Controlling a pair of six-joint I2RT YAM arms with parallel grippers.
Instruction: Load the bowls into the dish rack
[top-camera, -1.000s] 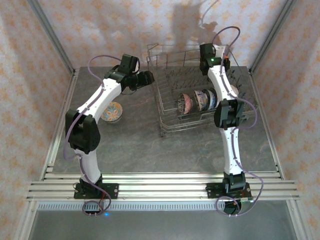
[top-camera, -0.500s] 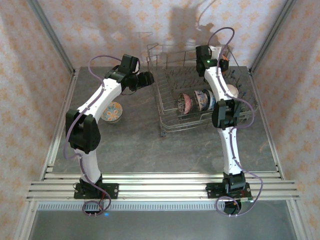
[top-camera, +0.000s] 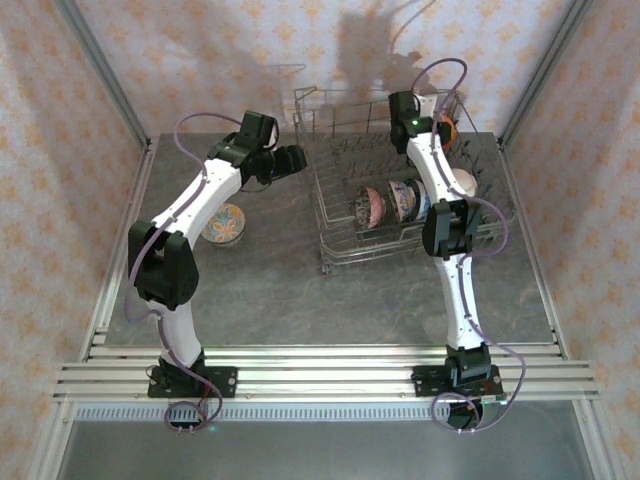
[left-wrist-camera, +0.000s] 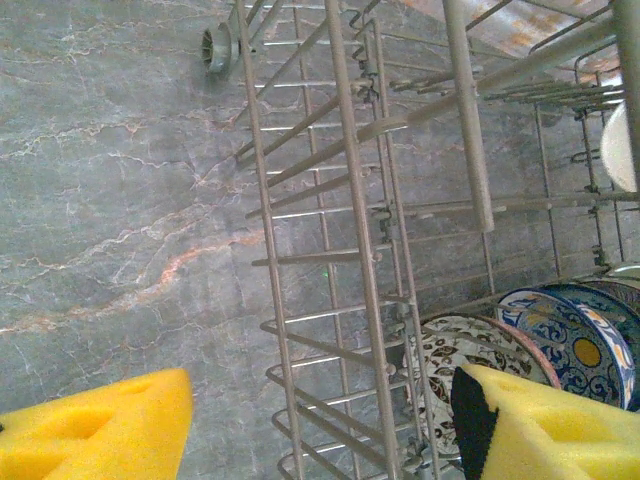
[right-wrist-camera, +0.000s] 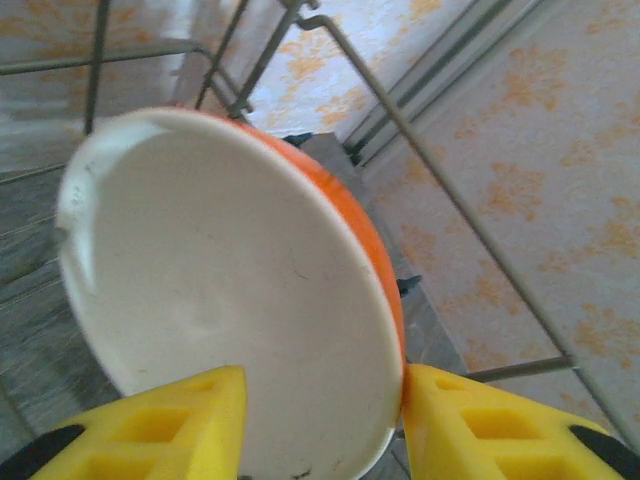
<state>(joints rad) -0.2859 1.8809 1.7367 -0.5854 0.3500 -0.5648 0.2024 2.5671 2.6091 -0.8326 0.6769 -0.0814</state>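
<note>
My right gripper (top-camera: 437, 120) hangs over the back right corner of the grey wire dish rack (top-camera: 335, 262), opening to let go of a bright orange bowl (top-camera: 448, 129). In the right wrist view the orange bowl (right-wrist-camera: 230, 290) shows its white inside, tilted on edge, and the gripper (right-wrist-camera: 325, 430) has one yellow finger inside it and one against its orange wall. Three patterned bowls (top-camera: 398, 199) stand on edge in the rack, with a cream bowl (top-camera: 464, 183) to their right. My left gripper (top-camera: 287, 160) is open beside the rack's left wall (left-wrist-camera: 370, 250), holding nothing. Another patterned bowl (top-camera: 223, 223) sits on the table.
In the left wrist view a brown-patterned bowl (left-wrist-camera: 470, 360) and a blue-and-white bowl (left-wrist-camera: 580, 335) stand just inside the rack wall. The rack's tall wires (right-wrist-camera: 440, 190) run close past the orange bowl. Patterned walls close in the grey table (top-camera: 260, 290).
My right gripper has shifted slightly left and toward the back and is opening to let go of the orange bowl. The left arm has barely moved.
</note>
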